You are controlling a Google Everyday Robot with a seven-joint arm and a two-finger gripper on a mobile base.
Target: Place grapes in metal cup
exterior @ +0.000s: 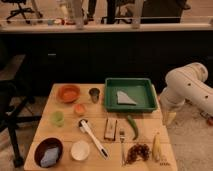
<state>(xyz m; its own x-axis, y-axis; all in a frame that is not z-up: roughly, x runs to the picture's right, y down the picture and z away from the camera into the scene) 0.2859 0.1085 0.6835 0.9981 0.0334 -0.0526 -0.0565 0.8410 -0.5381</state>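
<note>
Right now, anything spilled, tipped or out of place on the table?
Nothing stands out. The metal cup stands upright left of the green tray; the grapes lie at the front edge beside the corn cob. No spills. The gripper hangs right of the table, holding nothing.

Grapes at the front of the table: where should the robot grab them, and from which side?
Probably from straight above, pinching across the middle of the grapes. The bunch lies flat, with a fork close on one side and a corn cob on the other, so sideways looks cramped. The gripper hangs open beside the table, near the green tray.
</note>
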